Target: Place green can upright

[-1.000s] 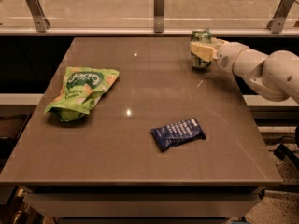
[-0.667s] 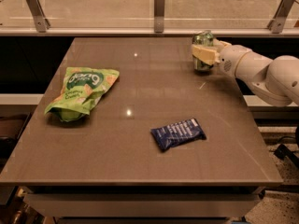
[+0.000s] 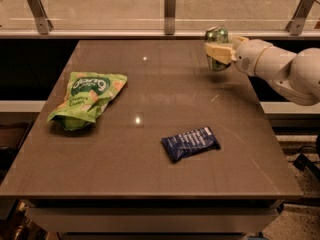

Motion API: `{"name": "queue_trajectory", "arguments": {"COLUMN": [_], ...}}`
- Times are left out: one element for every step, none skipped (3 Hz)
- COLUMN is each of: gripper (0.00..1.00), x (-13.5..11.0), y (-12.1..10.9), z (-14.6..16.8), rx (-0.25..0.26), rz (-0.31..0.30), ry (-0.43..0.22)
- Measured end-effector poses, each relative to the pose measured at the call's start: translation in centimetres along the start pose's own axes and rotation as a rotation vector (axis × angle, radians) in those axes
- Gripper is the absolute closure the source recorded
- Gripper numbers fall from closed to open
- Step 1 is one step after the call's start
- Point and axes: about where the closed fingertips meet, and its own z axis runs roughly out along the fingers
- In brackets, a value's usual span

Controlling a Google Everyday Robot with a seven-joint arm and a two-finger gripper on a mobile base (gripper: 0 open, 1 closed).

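The green can is a small light green drink can, held upright at the far right of the brown table. My gripper reaches in from the right on a white arm and is shut on the can, with its cream fingers around the can's middle. The can's lower part is partly hidden by the fingers. It appears to hang slightly above the table surface near the far right edge.
A crinkled green snack bag lies on the left side of the table. A dark blue snack packet lies front of centre. A glass railing with metal posts runs behind the table. The arm spans the right edge.
The gripper with the can has risen a little and shifted slightly right; the can now sits higher against the back rail than a second ago.
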Motion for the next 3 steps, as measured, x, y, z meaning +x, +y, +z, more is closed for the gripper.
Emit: {"name": "queue_trajectory", "arguments": {"gripper": [1.00,1.00,1.00], "x": [-1.5,-2.3,-2.6], "y": [0.2,0.3,0.1], "z": [0.0,0.6,1.2], "rx": [-0.007,-0.031,-0.061], "rz": [-0.044,-0.058,-0.048], "ry": [0.029,0.030,0.011]}}
